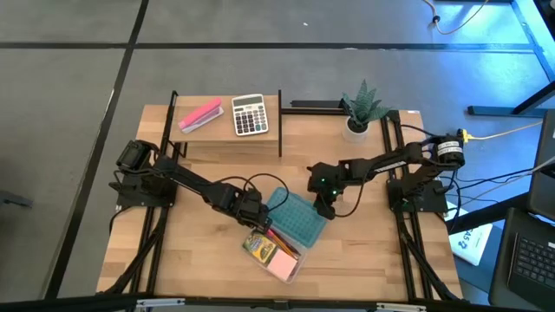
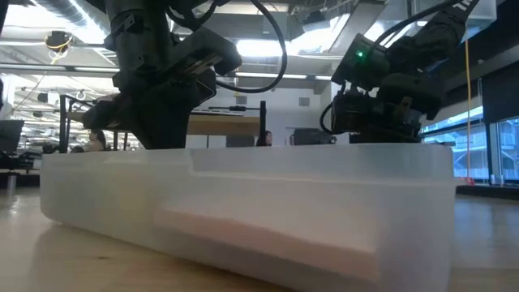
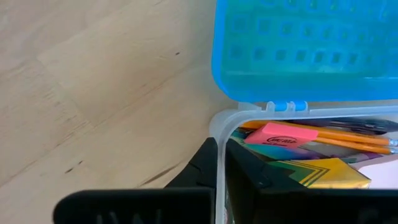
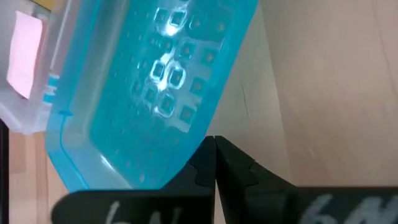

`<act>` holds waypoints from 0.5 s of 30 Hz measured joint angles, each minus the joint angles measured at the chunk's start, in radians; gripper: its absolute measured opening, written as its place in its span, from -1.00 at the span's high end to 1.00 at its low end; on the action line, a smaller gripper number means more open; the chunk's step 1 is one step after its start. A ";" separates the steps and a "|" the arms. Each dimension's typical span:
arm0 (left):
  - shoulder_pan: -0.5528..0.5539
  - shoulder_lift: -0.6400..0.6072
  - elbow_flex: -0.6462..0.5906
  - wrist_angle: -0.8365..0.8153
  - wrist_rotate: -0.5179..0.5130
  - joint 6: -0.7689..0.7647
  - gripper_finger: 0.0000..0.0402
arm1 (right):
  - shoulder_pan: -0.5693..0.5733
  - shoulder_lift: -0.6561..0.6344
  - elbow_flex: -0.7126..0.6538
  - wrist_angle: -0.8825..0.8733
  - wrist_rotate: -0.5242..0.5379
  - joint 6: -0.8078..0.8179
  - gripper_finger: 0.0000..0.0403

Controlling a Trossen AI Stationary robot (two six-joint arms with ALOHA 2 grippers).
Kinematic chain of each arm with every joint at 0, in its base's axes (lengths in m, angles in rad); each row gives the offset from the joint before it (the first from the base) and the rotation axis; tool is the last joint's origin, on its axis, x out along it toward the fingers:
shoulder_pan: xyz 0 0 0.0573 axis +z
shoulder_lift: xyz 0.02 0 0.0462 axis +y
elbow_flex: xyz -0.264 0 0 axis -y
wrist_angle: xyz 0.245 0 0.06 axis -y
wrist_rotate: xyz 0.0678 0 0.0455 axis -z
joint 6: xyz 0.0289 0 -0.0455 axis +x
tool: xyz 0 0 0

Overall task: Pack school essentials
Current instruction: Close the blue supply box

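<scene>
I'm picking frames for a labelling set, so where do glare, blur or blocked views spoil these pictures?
Low view: the clear box fills the frame close up and blurred, hiding its contents; bright ceiling lights behind leave both arms as dark shapes. Right wrist view: white glare spots on the blue lid. Left wrist view: the lid's top looks soft, while the eraser reads sharply. High view: evenly lit.

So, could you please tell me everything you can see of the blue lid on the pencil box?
The blue lid is translucent turquoise plastic, rectangular with rounded corners and a moulded grid of small squares. It stands open, swung back from the clear box and joined to it by blue hinges along one long edge. It lies mid-table between the two arms. The right gripper, shut, is empty beside its free edge; the left gripper, shut, clamps the clear box's wall near the hinge.
</scene>
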 joint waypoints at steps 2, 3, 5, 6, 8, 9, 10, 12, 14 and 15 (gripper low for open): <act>0.000 0.000 0.000 0.000 0.000 0.000 0.95 | 0.000 -0.002 0.000 0.004 -0.001 0.000 0.97; 0.000 0.000 0.000 0.001 0.000 0.000 0.95 | 0.000 -0.006 0.000 0.003 -0.003 0.000 0.97; 0.000 0.000 0.000 0.001 0.001 0.000 0.95 | -0.001 -0.021 0.000 0.003 -0.003 -0.001 0.97; 0.002 0.000 0.000 0.001 0.002 0.000 0.95 | -0.001 -0.030 0.000 0.003 -0.004 -0.005 0.97; 0.007 0.000 0.000 0.001 0.007 0.000 0.95 | -0.002 -0.047 0.000 0.002 -0.004 -0.015 0.97; 0.010 0.000 0.000 0.001 0.007 0.000 0.95 | -0.002 -0.056 0.000 0.001 -0.004 -0.024 0.97; 0.014 0.000 0.000 0.001 0.007 0.000 0.95 | -0.002 -0.066 0.000 0.002 -0.005 -0.026 0.97; 0.021 0.000 0.000 0.001 0.007 0.000 0.95 | -0.002 -0.084 0.000 0.003 -0.006 -0.027 0.97; 0.028 0.000 0.000 0.002 0.004 0.001 0.95 | -0.002 -0.107 0.000 0.003 -0.006 -0.027 0.97; 0.031 0.000 0.000 0.001 0.002 0.001 0.95 | -0.002 -0.116 0.000 0.006 -0.006 -0.029 0.97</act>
